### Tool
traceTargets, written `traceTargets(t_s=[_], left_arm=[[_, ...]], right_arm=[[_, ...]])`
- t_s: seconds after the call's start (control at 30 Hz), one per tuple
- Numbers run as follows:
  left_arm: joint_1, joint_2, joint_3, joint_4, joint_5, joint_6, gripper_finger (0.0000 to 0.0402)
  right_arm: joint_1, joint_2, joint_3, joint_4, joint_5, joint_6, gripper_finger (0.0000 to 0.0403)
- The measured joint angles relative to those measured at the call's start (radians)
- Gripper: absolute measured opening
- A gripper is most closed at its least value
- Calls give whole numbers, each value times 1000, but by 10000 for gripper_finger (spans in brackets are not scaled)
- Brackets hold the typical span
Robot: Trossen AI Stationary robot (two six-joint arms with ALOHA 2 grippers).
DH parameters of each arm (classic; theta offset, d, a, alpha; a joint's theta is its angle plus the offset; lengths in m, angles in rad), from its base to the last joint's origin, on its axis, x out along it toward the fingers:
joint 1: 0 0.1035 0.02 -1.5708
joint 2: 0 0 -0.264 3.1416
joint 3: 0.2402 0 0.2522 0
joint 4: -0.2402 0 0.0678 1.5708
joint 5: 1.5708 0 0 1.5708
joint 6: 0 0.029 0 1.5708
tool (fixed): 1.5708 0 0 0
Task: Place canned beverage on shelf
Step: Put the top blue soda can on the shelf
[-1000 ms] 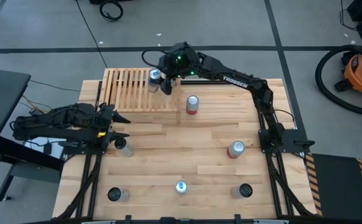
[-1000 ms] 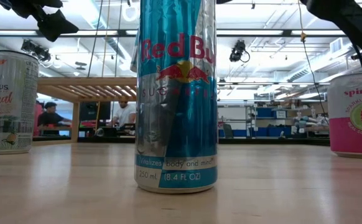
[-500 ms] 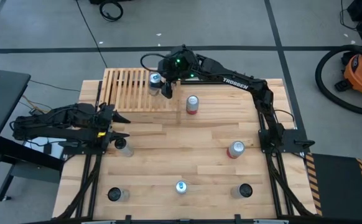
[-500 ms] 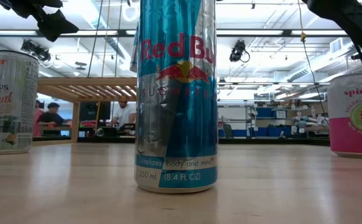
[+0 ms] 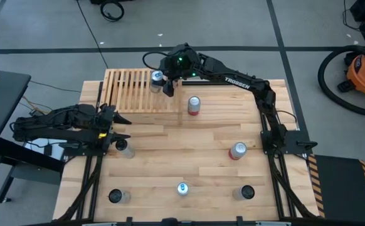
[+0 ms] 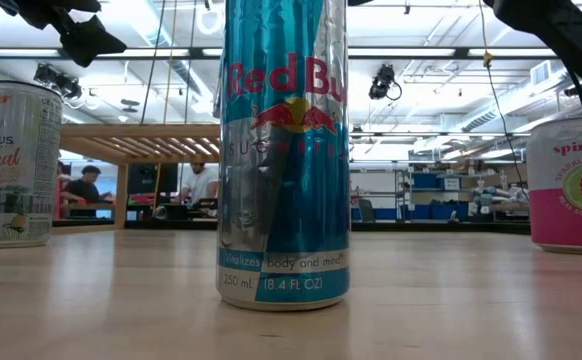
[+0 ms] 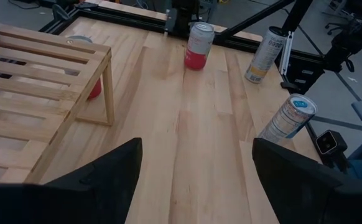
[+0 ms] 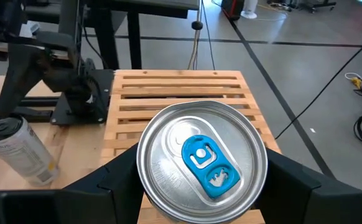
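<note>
I see my right gripper squeezing a silver can with a blue tab, holding it over the right side of the wooden shelf at the back of the table. My left gripper waits near the table's left edge with its fingers apart and nothing in them
</note>
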Motion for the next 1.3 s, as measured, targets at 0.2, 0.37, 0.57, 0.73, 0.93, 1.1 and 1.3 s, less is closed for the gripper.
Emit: traceTargets(t_s=[0.2, 0.37, 0.57, 0.73, 0.93, 1.1, 1.3], left_arm=[[0, 0, 0, 0, 0, 1, 314], [0, 0, 0, -4, 0, 2, 314], [0, 0, 0, -10, 0, 3, 314], [0, 0, 0, -10, 0, 2, 314], [0, 0, 0, -11, 0, 2, 314], [0, 0, 0, -16, 0, 2, 314], [0, 0, 0, -35, 0, 2, 314]], right_arm=[[0, -4, -2, 0, 0, -24, 252], [6, -16, -4, -6, 1, -24, 252], [14, -24, -3, 8, -4, -54, 252], [9, -24, -2, -8, -5, -44, 252], [55, -18, -1, -35, -2, -38, 252], [83, 6, -1, -40, 61, -16, 252], [84, 8, -1, -26, 139, 38, 252]])
